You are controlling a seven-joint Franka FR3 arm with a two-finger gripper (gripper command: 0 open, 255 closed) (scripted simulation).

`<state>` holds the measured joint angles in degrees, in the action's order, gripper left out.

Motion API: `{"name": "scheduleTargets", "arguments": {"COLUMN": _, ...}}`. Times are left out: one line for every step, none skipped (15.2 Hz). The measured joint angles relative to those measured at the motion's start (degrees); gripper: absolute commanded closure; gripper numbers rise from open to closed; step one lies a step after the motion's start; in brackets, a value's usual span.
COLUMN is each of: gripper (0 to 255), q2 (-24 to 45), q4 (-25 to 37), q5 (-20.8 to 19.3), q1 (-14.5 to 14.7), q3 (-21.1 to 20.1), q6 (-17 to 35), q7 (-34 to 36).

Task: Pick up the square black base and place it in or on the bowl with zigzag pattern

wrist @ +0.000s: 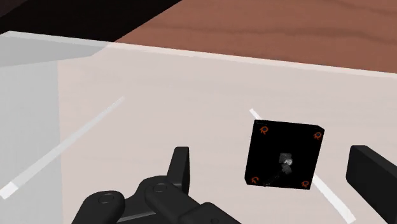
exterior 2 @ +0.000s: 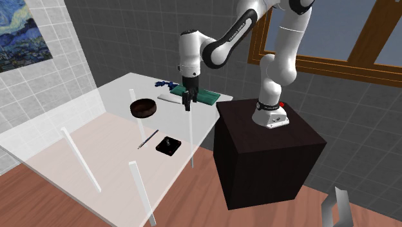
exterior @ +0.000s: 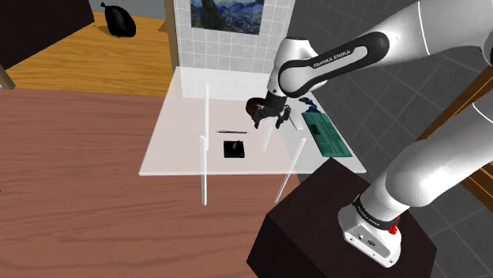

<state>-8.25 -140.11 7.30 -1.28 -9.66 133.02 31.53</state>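
Wide-open, empty tool (exterior 2: 187,103) hangs clear of the square black base (wrist: 284,156) on bare table (exterior: 182,134).

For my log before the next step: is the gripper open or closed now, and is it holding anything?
Gripper: open, holding nothing; in the wrist view the square black base sits between the spread fingers, untouched.

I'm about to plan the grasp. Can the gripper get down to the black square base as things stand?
Probably yes. The gripper hangs open above the table, and the black square base lies flat with nothing over it. The pen lies beside it, apart.
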Motion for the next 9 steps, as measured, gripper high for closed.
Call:
{"name": "scheduleTargets", "arguments": {"gripper": 0, "q2": 2.4, "q4": 0.8, "q5": -0.2, "q1": -0.2, "q3": -0.1, "q6": 1.8, "q7": 0.9}}
{"name": "scheduleTargets", "arguments": {"gripper": 0, "q2": 4.7, "q4": 1.4, "q5": -0.3, "q1": 0.0, "q3": -0.4, "q6": 3.7, "q7": 2.3}}
{"name": "scheduleTargets", "arguments": {"gripper": 0, "q2": 6.9, "q4": 2.3, "q5": -0.4, "q1": 0.1, "q3": -0.7, "q6": 5.2, "q7": 3.6}}
{"name": "scheduleTargets", "arguments": {"gripper": 0, "q2": 9.5, "q4": 3.6, "q5": -0.8, "q1": 0.0, "q3": -0.7, "q6": 6.8, "q7": 4.6}}
{"name": "scheduleTargets", "arguments": {"gripper": 0, "q2": 11.6, "q4": 4.9, "q5": -1.1, "q1": 0.1, "q3": -0.7, "q6": 7.8, "q7": 5.8}}
{"name": "scheduleTargets", "arguments": {"gripper": 0, "q2": 13.4, "q4": 5.8, "q5": -1.2, "q1": 0.1, "q3": -0.6, "q6": 8.9, "q7": 6.8}}
{"name": "scheduleTargets", "arguments": {"gripper": 0, "q2": 15.8, "q4": 7.0, "q5": -1.5, "q1": 0.2, "q3": -0.5, "q6": 10.3, "q7": 7.8}}
{"name": "scheduleTargets", "arguments": {"gripper": 0, "q2": 18.5, "q4": 8.3, "q5": -1.9, "q1": 0.6, "q3": -0.5, "q6": 11.9, "q7": 9.3}}
{"name": "scheduleTargets", "arguments": {"gripper": 0, "q2": 20.7, "q4": 10.0, "q5": -2.2, "q1": 0.9, "q3": -0.3, "q6": 12.7, "q7": 10.5}}
